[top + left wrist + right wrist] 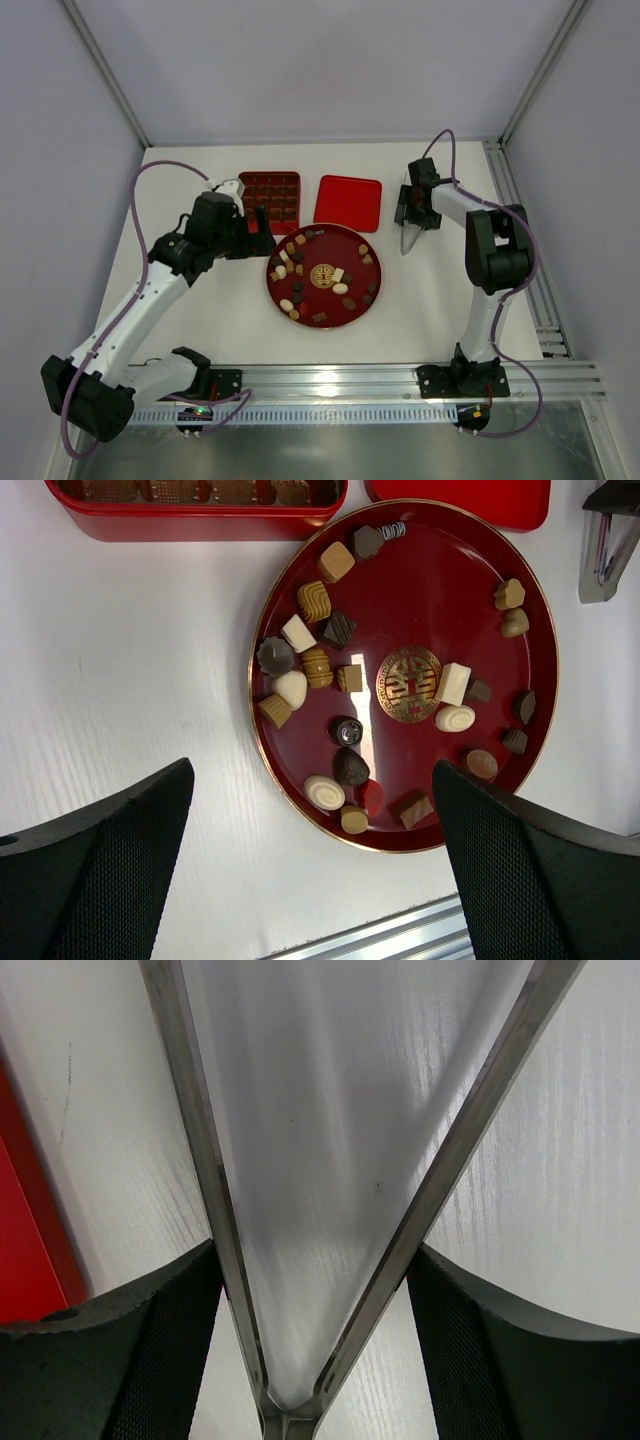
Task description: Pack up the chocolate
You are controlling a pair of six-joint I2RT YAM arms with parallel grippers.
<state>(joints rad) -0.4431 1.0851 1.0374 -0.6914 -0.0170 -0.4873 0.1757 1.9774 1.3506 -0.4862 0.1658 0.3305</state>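
Several pieces of chocolate (296, 262), dark, tan and cream, lie scattered on the round red plate (318, 252) with its gold emblem. In the left wrist view the chocolate (315, 665) clusters on the left half of the plate (420, 600). My left gripper (255, 238) hovers at the plate's upper left, open and holding nothing (312, 780). My right gripper (410, 212) is shut on metal tongs (410, 238) to the right of the plate. In the right wrist view both fingers (150, 1350) press the arms of the tongs (200, 1160) near the hinge.
A square red box (270, 195) with grid compartments sits behind the plate, its near wall showing in the left wrist view (190, 515). A flat red lid (349, 202) lies to its right. An aluminium rail (330, 378) runs along the near edge.
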